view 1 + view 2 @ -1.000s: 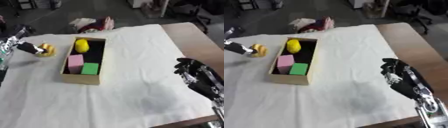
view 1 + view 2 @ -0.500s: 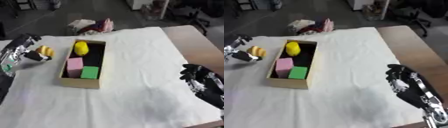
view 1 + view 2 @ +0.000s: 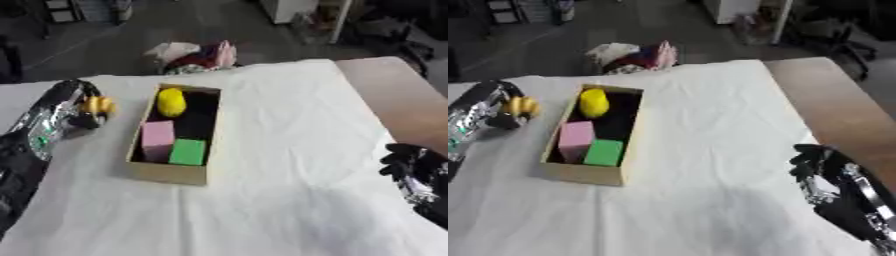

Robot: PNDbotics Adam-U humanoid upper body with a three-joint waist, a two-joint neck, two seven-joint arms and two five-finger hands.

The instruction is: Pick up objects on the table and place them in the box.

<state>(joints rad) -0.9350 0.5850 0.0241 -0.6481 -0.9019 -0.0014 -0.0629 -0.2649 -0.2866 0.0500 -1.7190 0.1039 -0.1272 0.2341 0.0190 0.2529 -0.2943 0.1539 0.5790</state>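
An open cardboard box lies mid-left on the white cloth. Inside it are a yellow lemon-like object at the far end, a pink block and a green block at the near end. My left hand is left of the box, its fingers curled round a small yellow lumpy object. My right hand shows at the lower right edge, away from the box, fingers curled and holding nothing.
The white cloth covers most of the table; bare brown tabletop shows at the right. A heap of white, red and pink stuff lies beyond the table's far edge.
The whole picture has shifted, so the camera moved. My left hand has come down round the yellow object. My right hand sits lower in the view.
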